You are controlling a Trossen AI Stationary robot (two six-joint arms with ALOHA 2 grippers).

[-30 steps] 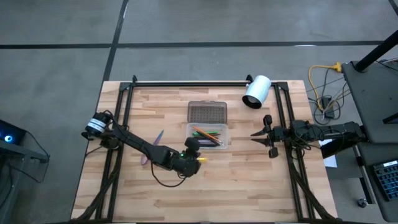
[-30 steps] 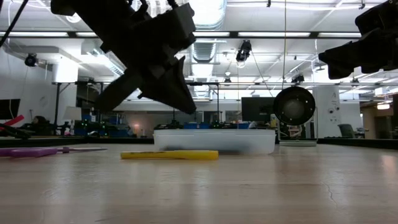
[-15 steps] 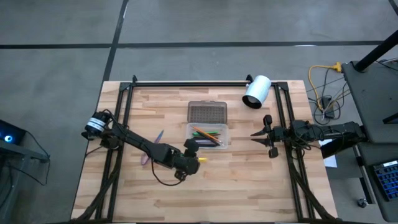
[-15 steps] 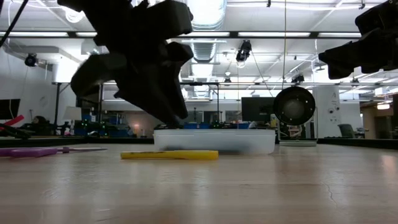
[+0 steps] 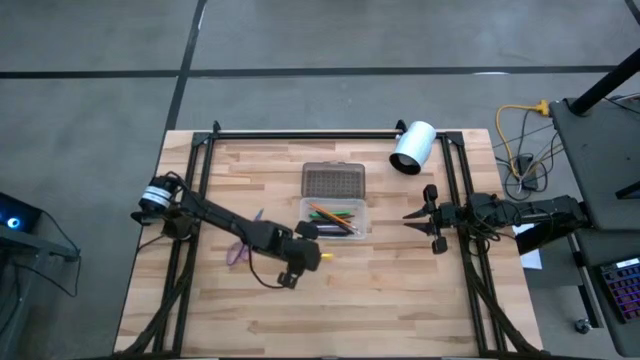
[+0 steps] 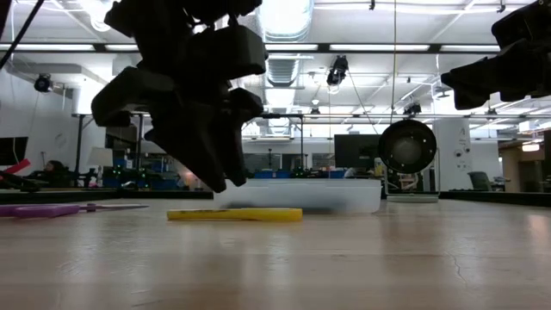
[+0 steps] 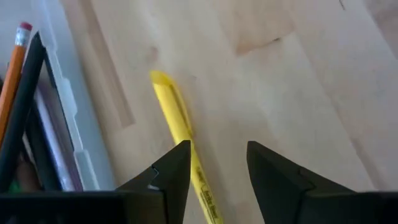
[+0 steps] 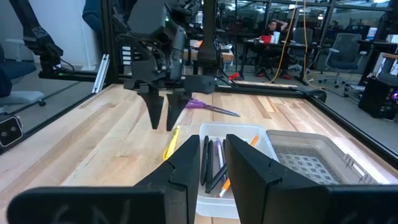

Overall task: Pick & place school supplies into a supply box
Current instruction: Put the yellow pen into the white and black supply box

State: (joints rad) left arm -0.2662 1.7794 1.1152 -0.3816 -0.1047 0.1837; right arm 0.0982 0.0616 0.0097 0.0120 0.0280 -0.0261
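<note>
A yellow pen (image 7: 181,142) is shown lying flat on the wooden table (image 5: 400,290), just beside the open supply box (image 5: 336,218), in which several pens and pencils (image 5: 333,216) are held. The left gripper (image 7: 214,163) is poised directly above the pen, fingers parted and empty. Purple scissors (image 5: 243,250) lie farther left. The right gripper (image 5: 421,216) is held open near the table's right edge.

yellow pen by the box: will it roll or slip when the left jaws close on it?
Probably stiff and light: the yellow pen is thin and straight. It lies flat on the smooth wooden table, so a push may roll it. The left gripper is open over it; its glossy body could slip.
</note>
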